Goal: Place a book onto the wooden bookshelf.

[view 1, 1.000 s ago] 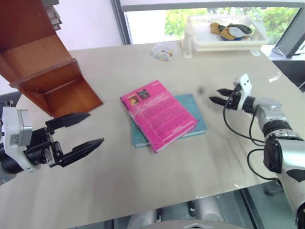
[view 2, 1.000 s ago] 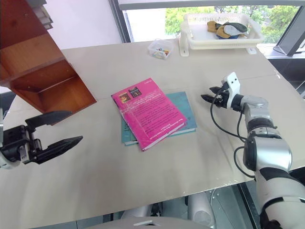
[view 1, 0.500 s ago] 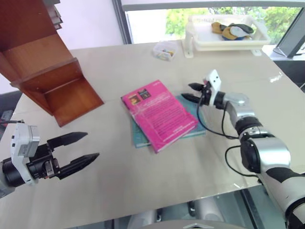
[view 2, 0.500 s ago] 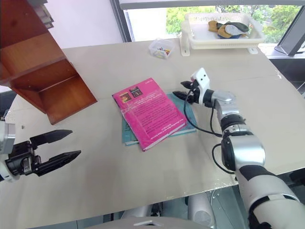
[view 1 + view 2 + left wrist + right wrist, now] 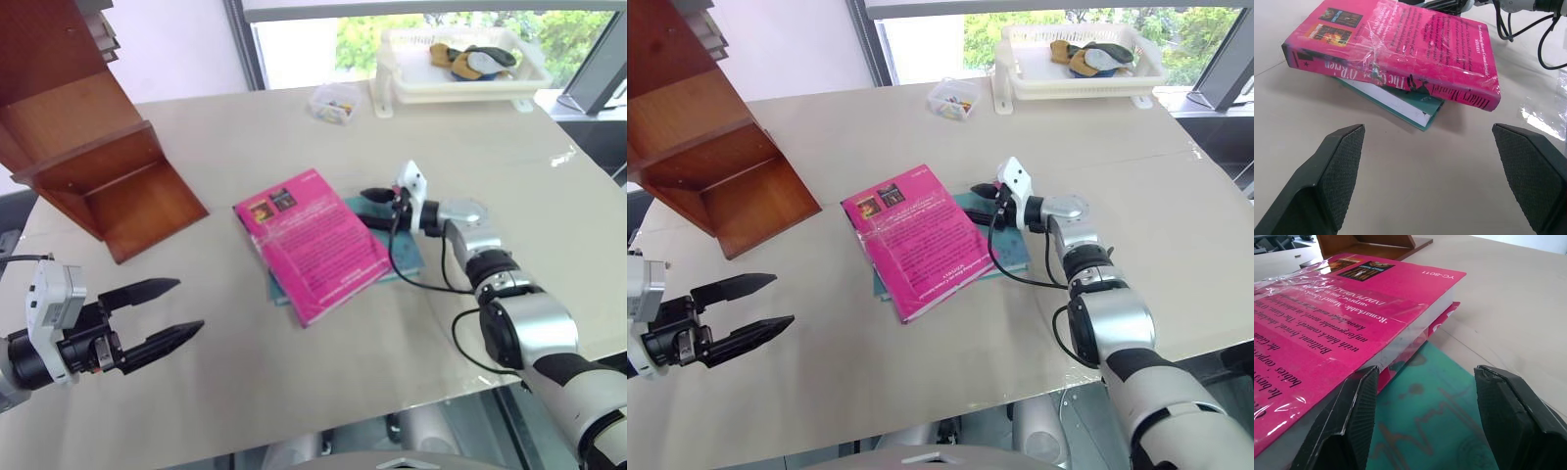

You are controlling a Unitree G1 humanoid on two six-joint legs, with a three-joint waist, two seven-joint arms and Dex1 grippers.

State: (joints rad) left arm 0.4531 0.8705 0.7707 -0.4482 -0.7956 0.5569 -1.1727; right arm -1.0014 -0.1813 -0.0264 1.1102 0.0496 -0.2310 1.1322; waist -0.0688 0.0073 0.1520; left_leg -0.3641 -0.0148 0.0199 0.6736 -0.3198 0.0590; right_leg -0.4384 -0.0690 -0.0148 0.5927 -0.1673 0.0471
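The pink book (image 5: 309, 243) lies flat mid-table, on top of a thinner teal book (image 5: 405, 253). My right gripper (image 5: 370, 201) is open and level at the pink book's right side, low over the teal cover. In the right wrist view one finger (image 5: 1354, 411) sits right by the white page edges and the other finger (image 5: 1508, 406) hangs over the teal cover. My left gripper (image 5: 162, 311) is open and empty near the table's front left, pointing at the books' spines (image 5: 1400, 81). The wooden bookshelf (image 5: 88, 147) stands at the far left, with open compartments.
A white tray (image 5: 392, 83) with small items stands at the back right by the window. A small clear box (image 5: 336, 101) sits just left of it. The table's front edge (image 5: 323, 431) runs close below my left gripper.
My right gripper has swept left across the table to the books' right side. The pink book has slid slightly left. My left gripper has sunk a little.
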